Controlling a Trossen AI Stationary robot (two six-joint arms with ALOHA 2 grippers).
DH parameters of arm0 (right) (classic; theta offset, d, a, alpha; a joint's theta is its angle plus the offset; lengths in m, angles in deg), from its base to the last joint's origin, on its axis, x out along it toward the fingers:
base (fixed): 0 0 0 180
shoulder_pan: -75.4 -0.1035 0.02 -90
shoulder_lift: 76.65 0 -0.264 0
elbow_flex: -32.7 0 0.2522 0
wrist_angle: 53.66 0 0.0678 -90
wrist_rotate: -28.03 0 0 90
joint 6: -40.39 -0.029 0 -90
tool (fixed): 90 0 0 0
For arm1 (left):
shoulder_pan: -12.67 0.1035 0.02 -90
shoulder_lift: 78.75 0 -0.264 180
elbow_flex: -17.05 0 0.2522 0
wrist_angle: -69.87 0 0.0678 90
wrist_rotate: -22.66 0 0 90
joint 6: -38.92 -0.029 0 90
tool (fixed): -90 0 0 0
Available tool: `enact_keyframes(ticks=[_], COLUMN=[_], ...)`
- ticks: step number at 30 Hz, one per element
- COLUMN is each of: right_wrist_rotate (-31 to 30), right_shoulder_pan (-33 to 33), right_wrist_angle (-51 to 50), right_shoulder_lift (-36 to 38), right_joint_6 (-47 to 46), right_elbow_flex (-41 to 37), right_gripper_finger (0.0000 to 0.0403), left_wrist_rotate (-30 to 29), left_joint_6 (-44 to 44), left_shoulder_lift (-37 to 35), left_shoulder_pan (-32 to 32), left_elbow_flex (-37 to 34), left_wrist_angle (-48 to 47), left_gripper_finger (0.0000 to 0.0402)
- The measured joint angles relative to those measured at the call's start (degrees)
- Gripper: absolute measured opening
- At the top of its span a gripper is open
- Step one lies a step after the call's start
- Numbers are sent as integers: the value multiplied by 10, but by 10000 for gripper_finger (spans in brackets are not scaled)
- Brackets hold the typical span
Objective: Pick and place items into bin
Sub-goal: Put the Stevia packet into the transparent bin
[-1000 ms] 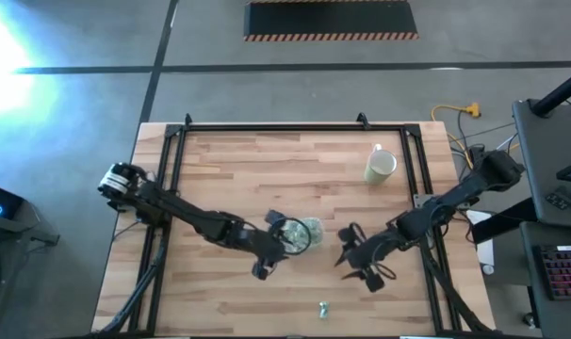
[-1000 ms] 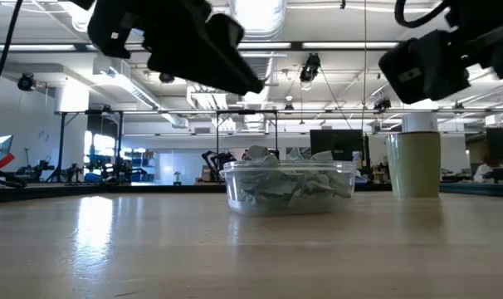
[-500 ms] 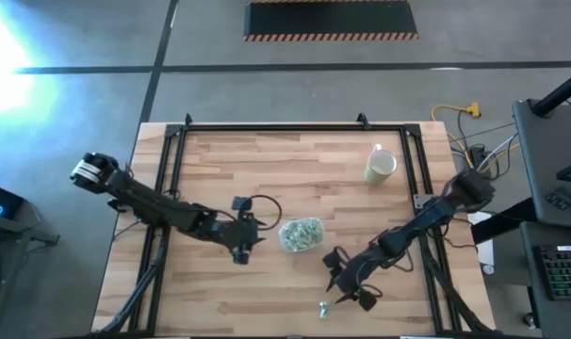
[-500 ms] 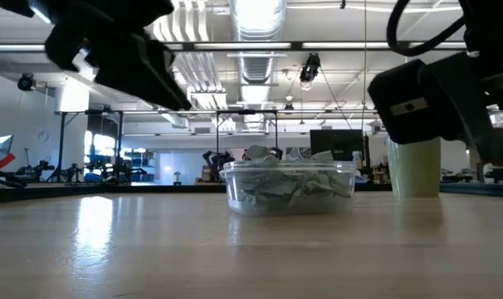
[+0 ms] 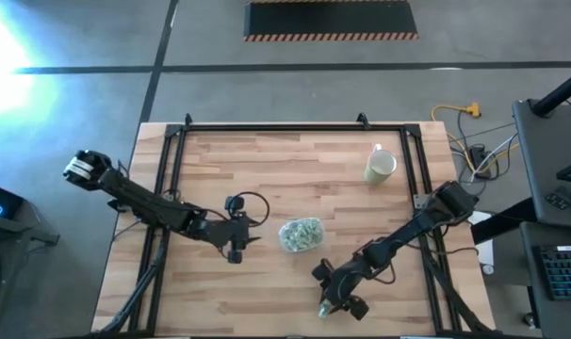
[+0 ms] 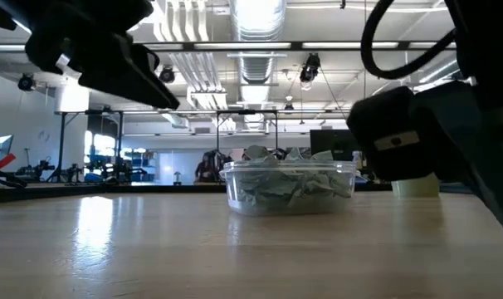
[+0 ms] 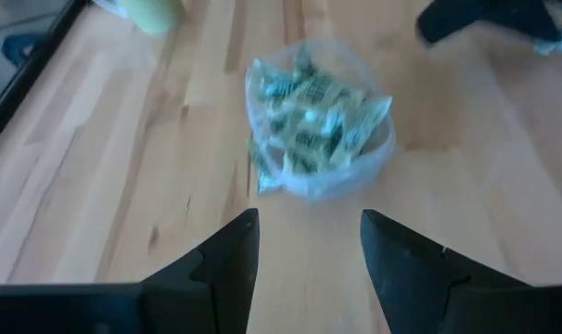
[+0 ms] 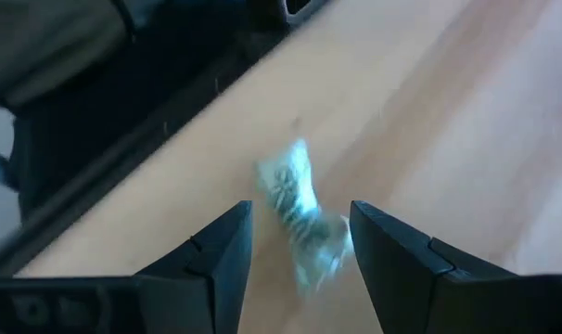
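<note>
High view: hovering right gripper (image 5: pixel 331 299) over the lone pale-green crinkly wrapped piece (image 5: pixel 322 308) near the table's front edge; clear oval plastic bin (image 5: pixel 301 234) mid-table, nearly full.

Right wrist view: straddling the piece, fingers spread, nothing grasped; centring before clenching.

Left wrist view: left gripper (image 7: pixel 307 249) released, idling beside the bin.

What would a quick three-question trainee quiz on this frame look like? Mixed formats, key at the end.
1. True or false: the bin already holds wrapped pieces.
2. Which end effector is lined up on the stray wrapped piece near the table's front edge? A) left end effector B) right end effector
3. Fill in: the cream mug stands near the table's back-____ corner, as the high view shows it.

Key: 1 true; 2 B, its fingers open on either side of the piece; 3 right.
</note>
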Motion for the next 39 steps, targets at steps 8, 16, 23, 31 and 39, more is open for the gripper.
enact_keyframes(ticks=[8, 16, 23, 31, 39], right_wrist_rotate=[3, 3, 5, -80, -338], right_shoulder_pan=[1, 4, 3, 0, 15], right_wrist_angle=[-39, -78, -106, -177, -209], right_shoulder_lift=[-27, -20, 4, 61, 116], right_joint_6=[2, 28, 34, 44, 111], right_elbow_flex=[31, 45, 44, 43, 43], right_gripper_finger=[160, 69, 12, 11, 11], left_wrist_rotate=[0, 2, 1, 1, 0], left_joint_6=[0, -1, -1, -1, -2], left_shoulder_lift=[0, 1, 1, 1, 1], left_shoulder_pan=[-4, -5, -5, -5, -5], left_elbow_flex=[-1, 0, 0, 1, 2], left_wrist_angle=[6, 8, 7, 7, 8], left_gripper_finger=[173, 173, 173, 173, 173])
